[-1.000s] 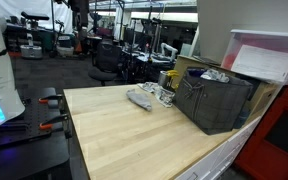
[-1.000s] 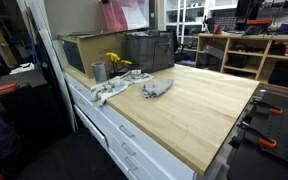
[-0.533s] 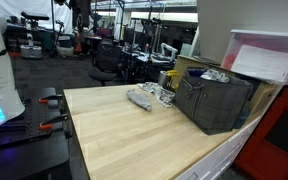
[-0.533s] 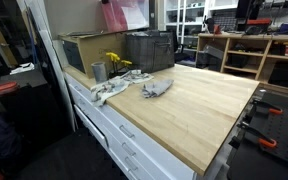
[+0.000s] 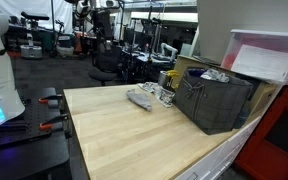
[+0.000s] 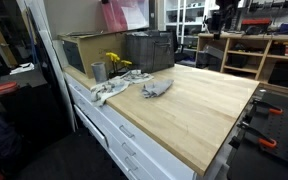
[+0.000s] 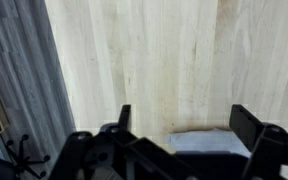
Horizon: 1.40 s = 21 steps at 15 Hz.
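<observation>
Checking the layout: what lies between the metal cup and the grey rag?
A crumpled pale cloth lies between cup and rag, shown in an exterior view.

Text: I am reading none in any view.
Pink sheet (image 6: 124, 14): I am finding it too blurred to read.
Grey crate (image 5: 216, 100): I am making out no label.

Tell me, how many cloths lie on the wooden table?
2: a grey cloth in front of the dark crate, and a paler cloth beside the metal cup. The crate may hide more.
</observation>
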Each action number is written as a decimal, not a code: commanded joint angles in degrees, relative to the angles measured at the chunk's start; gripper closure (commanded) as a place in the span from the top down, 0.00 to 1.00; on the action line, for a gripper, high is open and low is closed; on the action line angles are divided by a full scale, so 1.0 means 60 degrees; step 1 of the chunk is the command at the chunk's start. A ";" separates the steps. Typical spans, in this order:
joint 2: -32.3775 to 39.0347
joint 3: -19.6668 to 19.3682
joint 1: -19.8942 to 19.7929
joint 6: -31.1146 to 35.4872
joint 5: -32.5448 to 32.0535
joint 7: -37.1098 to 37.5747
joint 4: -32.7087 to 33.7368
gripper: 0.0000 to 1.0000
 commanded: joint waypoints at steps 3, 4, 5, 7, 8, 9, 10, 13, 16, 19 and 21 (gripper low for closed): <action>0.3295 -0.0224 0.0157 0.1399 -0.0216 -0.0358 0.2640 1.00; 0.3809 -0.0254 0.0222 0.1545 -0.0216 -0.0523 0.3198 1.00; 0.4246 -0.0286 0.0288 0.1613 -0.0199 -0.0641 0.3692 1.00; 0.5198 -0.0384 0.0450 0.1608 -0.0097 -0.0907 0.4818 1.00; 0.5646 -0.0473 0.0533 0.1626 0.0081 -0.1144 0.5353 1.00; 0.6053 -0.0569 0.0600 0.1752 0.0467 -0.1498 0.5835 1.00; 0.6463 -0.0635 0.0640 0.1703 0.0639 -0.1696 0.6346 1.00; 0.7633 -0.0742 0.0701 0.1414 0.1389 -0.2370 0.7640 1.00; 0.8372 -0.0694 0.0731 0.1352 0.2104 -0.2704 0.8039 1.00; 0.8988 -0.0793 0.0952 0.1142 0.1952 -0.2440 0.8275 1.00; 0.9332 -0.0841 0.1093 0.1005 0.1865 -0.2343 0.8432 1.00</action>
